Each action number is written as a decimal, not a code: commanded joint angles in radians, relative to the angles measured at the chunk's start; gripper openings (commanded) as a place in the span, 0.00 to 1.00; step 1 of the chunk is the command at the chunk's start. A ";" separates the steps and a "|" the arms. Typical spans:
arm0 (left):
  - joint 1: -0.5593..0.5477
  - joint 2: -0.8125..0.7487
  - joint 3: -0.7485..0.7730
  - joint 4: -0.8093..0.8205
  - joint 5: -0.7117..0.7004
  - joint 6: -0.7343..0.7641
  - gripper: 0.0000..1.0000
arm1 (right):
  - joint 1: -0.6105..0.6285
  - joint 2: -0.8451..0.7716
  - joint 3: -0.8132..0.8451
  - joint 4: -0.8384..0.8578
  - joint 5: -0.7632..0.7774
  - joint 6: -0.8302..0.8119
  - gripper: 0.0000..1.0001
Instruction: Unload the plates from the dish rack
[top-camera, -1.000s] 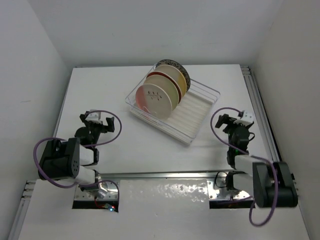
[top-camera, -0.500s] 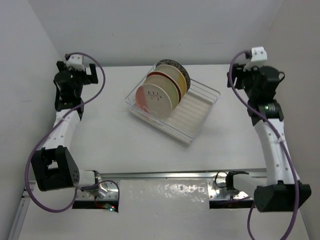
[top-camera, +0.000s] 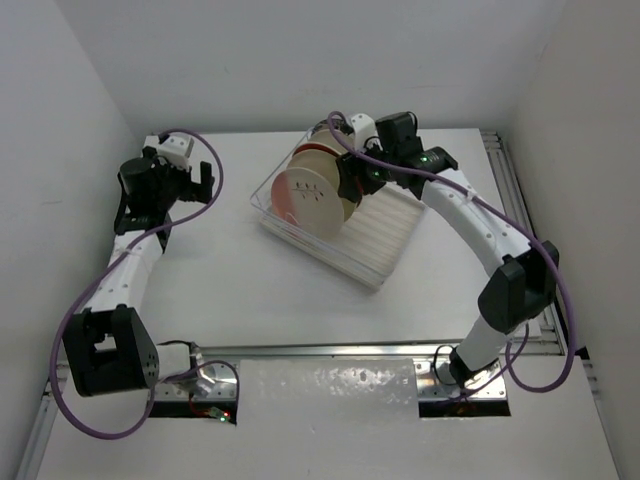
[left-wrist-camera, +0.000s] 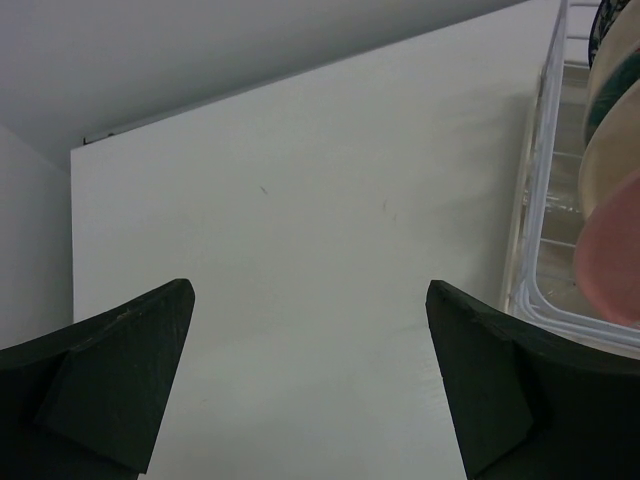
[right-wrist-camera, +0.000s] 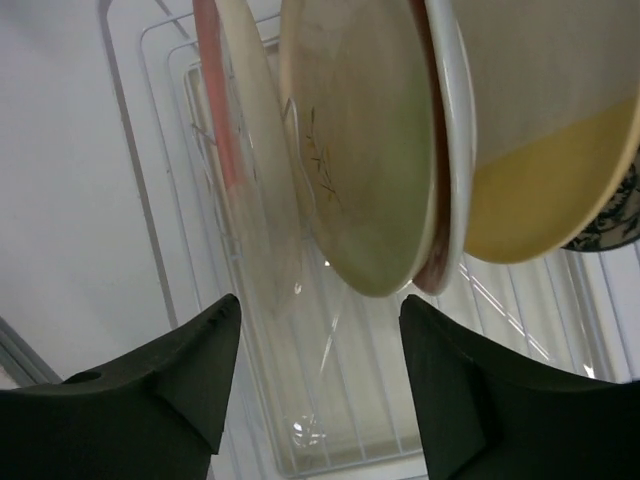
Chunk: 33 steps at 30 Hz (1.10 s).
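The clear dish rack (top-camera: 392, 228) sits at the table's middle back with several plates standing in its left end. The pink plate (top-camera: 305, 196) is at the front, with a red-rimmed plate (top-camera: 318, 151) behind it. My right gripper (top-camera: 353, 178) is open, hovering over the plates' right edges. In the right wrist view the right gripper (right-wrist-camera: 318, 300) frames the rack base (right-wrist-camera: 360, 410) below the pink plate (right-wrist-camera: 212, 90), the cream sprig plate (right-wrist-camera: 360, 140), a red-rimmed plate (right-wrist-camera: 447, 150) and a yellow plate (right-wrist-camera: 540, 160). My left gripper (top-camera: 198, 181) is open and empty, left of the rack.
In the left wrist view the left gripper (left-wrist-camera: 308, 290) is over bare white table (left-wrist-camera: 300, 220), with the rack's clear wall (left-wrist-camera: 530, 210) and the pink plate's edge (left-wrist-camera: 612, 275) at the right. White walls enclose the table. A metal rail (top-camera: 515, 190) runs along the right edge.
Both arms rose from folded poses near their bases. The right arm then swung left and down over the plates in the rack. The left gripper stayed left of the rack.
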 joint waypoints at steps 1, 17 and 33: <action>-0.007 -0.043 0.011 0.002 -0.008 0.024 1.00 | 0.023 0.024 0.027 0.074 -0.044 0.062 0.62; -0.007 -0.045 -0.011 0.006 -0.050 0.036 1.00 | 0.055 0.184 0.064 0.134 -0.113 0.096 0.22; -0.007 -0.043 -0.024 -0.015 -0.079 0.079 1.00 | 0.064 0.122 0.182 0.095 -0.192 0.101 0.00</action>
